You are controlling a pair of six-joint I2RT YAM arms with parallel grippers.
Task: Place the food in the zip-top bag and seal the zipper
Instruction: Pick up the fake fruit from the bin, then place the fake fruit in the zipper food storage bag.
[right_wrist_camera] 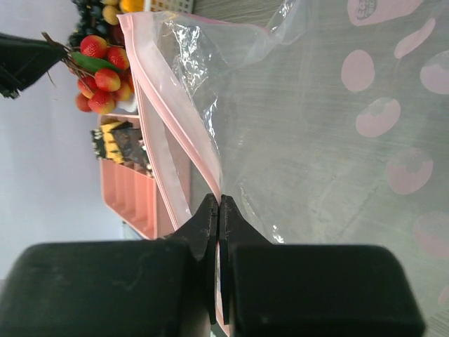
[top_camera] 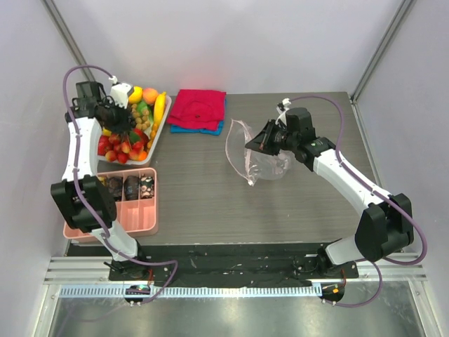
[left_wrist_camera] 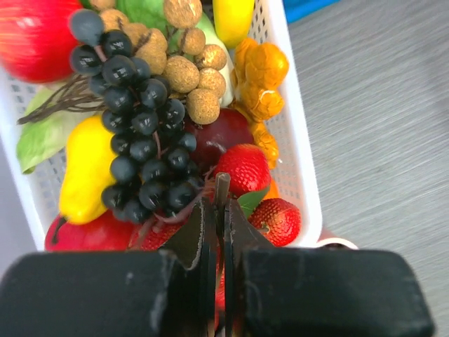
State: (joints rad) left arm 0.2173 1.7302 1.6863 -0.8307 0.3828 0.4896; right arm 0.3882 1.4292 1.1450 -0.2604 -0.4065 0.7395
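Holding two things at once, I judge each one differently. My left end effector (left_wrist_camera: 221, 210) is above the white basket (left_wrist_camera: 300, 161) at the far left corner of the bench. Its jaws are pressed together on what looks like a thin stem of the strawberry bunch (left_wrist_camera: 245, 170), just beside the black grapes (left_wrist_camera: 140, 140). The toy berries look light, hard and glossy, so the stem is a safer hold than a slippery round body. My right end effector (right_wrist_camera: 219, 207) is closed flat on the pink zipper (right_wrist_camera: 175, 133) of the zip-top bag (right_wrist_camera: 316, 140), near the middle of the bench, mouth toward the basket. The film is thin and floppy, and I think only that stiffer strip can carry it.
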